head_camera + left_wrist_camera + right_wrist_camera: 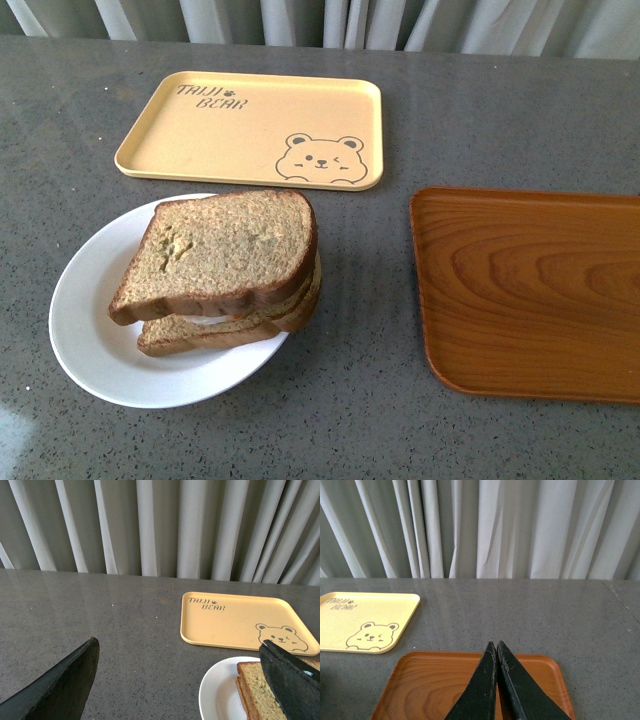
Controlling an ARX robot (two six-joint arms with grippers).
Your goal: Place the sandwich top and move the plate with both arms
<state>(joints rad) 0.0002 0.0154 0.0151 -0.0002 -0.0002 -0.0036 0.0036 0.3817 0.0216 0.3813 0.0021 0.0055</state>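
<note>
Front view: the plate point(88, 330) sits on the grey table point(350, 430), towards the robot's left; the sandwich top point(225, 250) lies on the stack of lower slices point(200, 335) that rests on the plate, face up and slightly tilted, its pale dents showing; it is skewed against the slices below, so their crusts stick out at the near edge and at the side; a sliver of white shows between them; the stack sits towards the plate's right side and overhangs the rim there, leaving the left side bare; the yellow bear tray point(250, 125) lies just beyond the plate, apart from it; the brown wooden tray point(530, 295) lies to the right, well apart from the plate and cut off by the frame edge; a pale curtain point(330, 20) hangs behind the table; neither arm shows here.

Left wrist view: the left gripper point(178, 643) hangs above the table with its jaws spread wide and nothing between them; one finger point(65, 685) is over bare table, the other overlaps the bread's corner on the plate; whether it touches the bread I cannot tell.

Right wrist view: the right gripper point(496, 645) has its two black fingers pressed together tip to tip, gripping nothing; it is poised over the wooden tray's far edge, with the bear tray off to one side.
</note>
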